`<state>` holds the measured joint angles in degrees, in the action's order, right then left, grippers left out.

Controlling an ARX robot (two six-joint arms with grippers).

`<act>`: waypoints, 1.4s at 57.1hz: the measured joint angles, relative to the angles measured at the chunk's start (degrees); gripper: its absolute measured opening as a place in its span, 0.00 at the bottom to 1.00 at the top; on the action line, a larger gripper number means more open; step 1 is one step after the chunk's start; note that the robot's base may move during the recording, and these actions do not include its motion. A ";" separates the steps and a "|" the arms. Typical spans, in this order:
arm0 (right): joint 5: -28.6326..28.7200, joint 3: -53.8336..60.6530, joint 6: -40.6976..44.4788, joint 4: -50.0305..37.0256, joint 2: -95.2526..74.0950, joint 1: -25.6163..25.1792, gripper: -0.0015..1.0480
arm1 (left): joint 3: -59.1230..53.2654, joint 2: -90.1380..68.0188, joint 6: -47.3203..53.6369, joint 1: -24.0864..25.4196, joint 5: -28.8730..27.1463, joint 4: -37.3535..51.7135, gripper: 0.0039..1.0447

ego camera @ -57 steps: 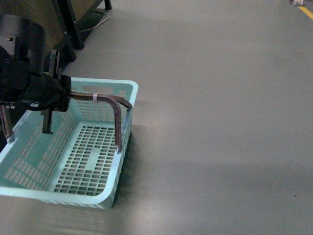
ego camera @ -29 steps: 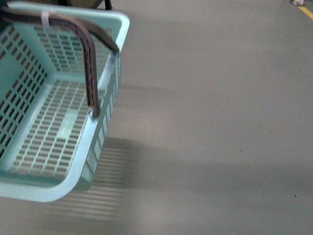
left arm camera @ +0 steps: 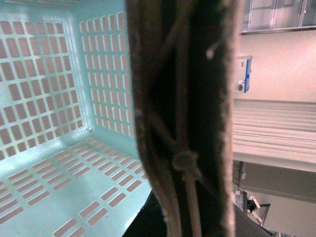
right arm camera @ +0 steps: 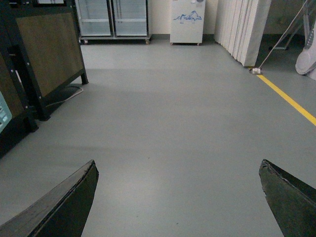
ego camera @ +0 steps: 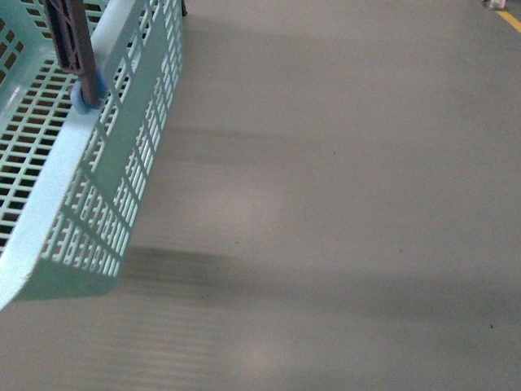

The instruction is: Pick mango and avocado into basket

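The turquoise basket (ego camera: 106, 163) hangs tilted above the grey floor at the far left of the front view, its slotted side wall facing me. One brown handle (ego camera: 73, 41) rises from its rim. In the left wrist view the same handle (left arm camera: 182, 113) fills the middle, very close, with the basket's slotted inside (left arm camera: 64, 98) beside it; my left gripper is shut on the basket by this handle, its fingers hidden. My right gripper (right arm camera: 177, 197) is open over bare floor, nothing between its fingers (right arm camera: 64, 207). The mango and the avocado are out of view.
Grey floor (ego camera: 342, 204) fills the front view. The right wrist view shows a dark-framed wooden panel stand (right arm camera: 47, 54), glass-door cabinets (right arm camera: 113, 19), a white appliance (right arm camera: 187, 22), a stack of white panels (right arm camera: 244, 29) and a yellow floor line (right arm camera: 289, 98).
The basket has risen off the floor and swung up and to the left, now tilted and largely out of the front view. The left arm has left that view.
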<state>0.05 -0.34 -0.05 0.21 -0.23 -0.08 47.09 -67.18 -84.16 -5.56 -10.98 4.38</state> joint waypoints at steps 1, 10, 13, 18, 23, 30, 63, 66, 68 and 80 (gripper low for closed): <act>0.02 0.00 0.00 0.00 0.00 0.00 0.93 | -0.07 -0.09 0.02 0.02 0.00 -0.02 0.05; 0.02 0.00 0.02 0.00 0.00 0.00 0.93 | -0.09 -0.15 -0.13 -0.04 0.63 -0.02 0.05; 0.02 0.00 0.02 0.00 0.00 0.00 0.93 | -0.09 -0.17 -0.11 -0.09 0.66 -0.09 0.05; 0.00 0.00 0.00 0.02 0.00 0.00 0.93 | -0.44 -0.24 -0.13 -0.07 0.63 -0.26 0.05; 0.02 0.00 0.02 0.02 0.00 0.00 0.93 | -0.70 -0.33 -0.09 -0.07 0.55 -0.28 0.05; 0.02 0.00 0.02 0.00 0.00 0.00 0.93 | -0.72 -0.33 -0.09 -0.07 0.46 -0.28 0.05; 0.02 0.00 0.00 0.00 0.00 0.00 0.93 | -0.72 -0.31 -0.09 -0.07 0.48 -0.28 0.05; 0.02 0.00 0.02 0.00 0.00 0.00 0.93 | -0.72 -0.31 -0.09 -0.07 0.44 -0.28 0.05; 0.02 0.00 0.02 0.00 0.00 0.00 0.93 | -0.72 -0.31 -0.09 -0.07 0.46 -0.28 0.05; 0.02 0.00 0.02 0.00 0.00 0.00 0.93 | -0.72 -0.31 -0.11 -0.07 0.52 -0.28 0.05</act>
<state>0.08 -0.34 -0.03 0.21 -0.23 -0.08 46.37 -67.48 -84.27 -5.63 -10.46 4.10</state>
